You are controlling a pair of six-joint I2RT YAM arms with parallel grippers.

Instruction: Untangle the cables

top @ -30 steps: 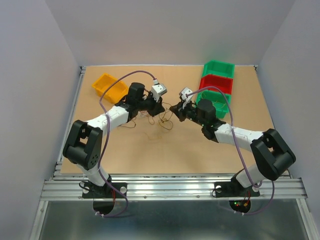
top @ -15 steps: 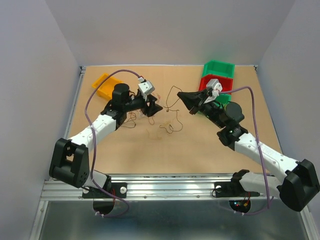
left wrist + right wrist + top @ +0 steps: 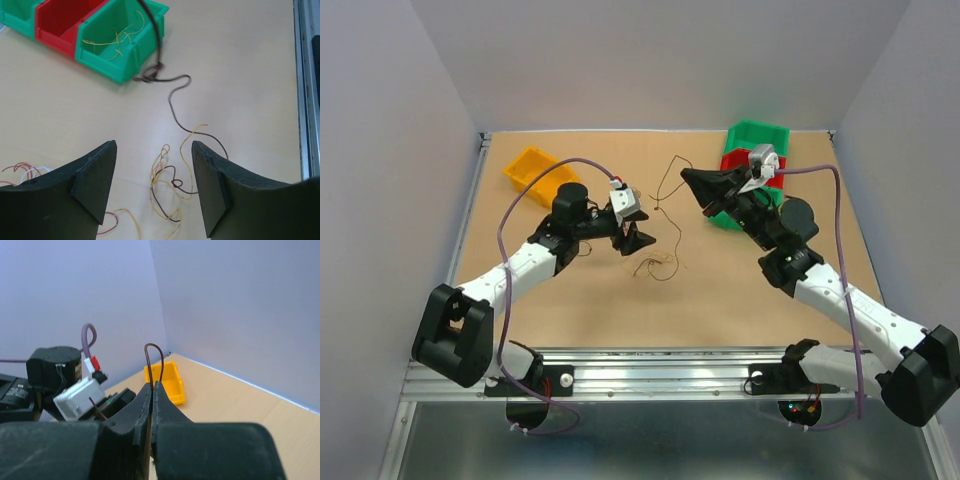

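Right wrist view: right fingers [image 3: 127, 417] pinch a brown cable [image 3: 148, 365].

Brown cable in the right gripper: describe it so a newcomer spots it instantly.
Find the green and red bins at the table's far right; the right gripper hangs raised beside them. The brown cable runs from its shut tips down to the tangle mid-table: the only strand lifted off the surface, the yellow wires lying flat.
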